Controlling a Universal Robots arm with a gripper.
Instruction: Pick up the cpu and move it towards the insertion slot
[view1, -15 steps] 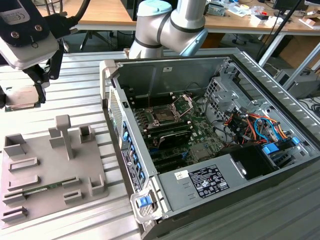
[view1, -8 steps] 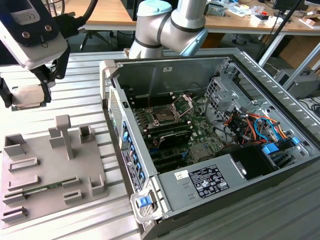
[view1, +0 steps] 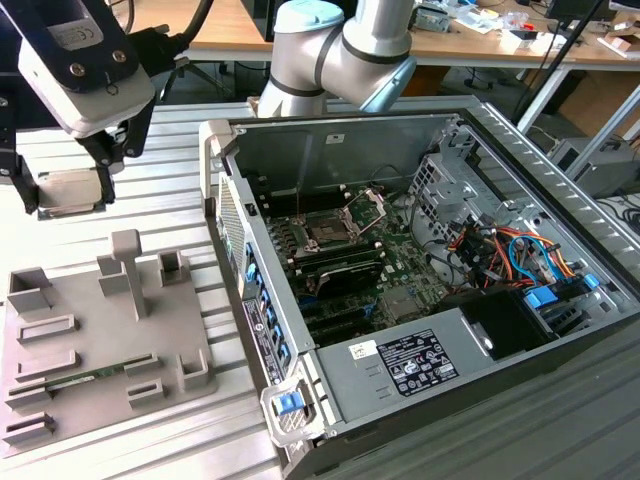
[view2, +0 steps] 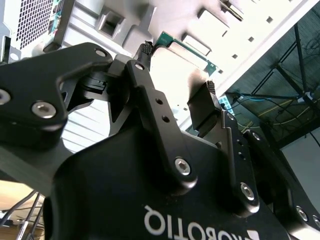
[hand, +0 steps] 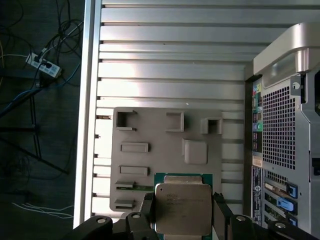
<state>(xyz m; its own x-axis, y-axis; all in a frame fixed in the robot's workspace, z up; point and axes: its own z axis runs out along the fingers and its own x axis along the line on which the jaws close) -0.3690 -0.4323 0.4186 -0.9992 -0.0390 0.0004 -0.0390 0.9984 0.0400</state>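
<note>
The cpu (hand: 182, 207) is a flat square chip with a silvery top and a green edge. It sits between the black fingers (hand: 147, 206) of my gripper (hand: 183, 212), which is shut on it. In the exterior view the gripper (view1: 65, 190) hangs at the far left with the cpu (view1: 70, 192), above the ribbed table and behind the grey tray (view1: 100, 340). The insertion slot (view1: 325, 232) lies inside the open computer case, its metal frame (view1: 370, 205) hinged up, well off to the exterior view's right of the gripper. The second wrist view shows the chip's green edge (view2: 186, 49) between the fingertips (view2: 146, 50).
The grey plastic tray (hand: 165, 150) has raised blocks and a thin green memory stick (view1: 90, 375) lying in it. The open computer case (view1: 330, 140) stands to the exterior view's right, its wall between the gripper and the board. Cables and drive bays (view1: 520, 260) fill its right side.
</note>
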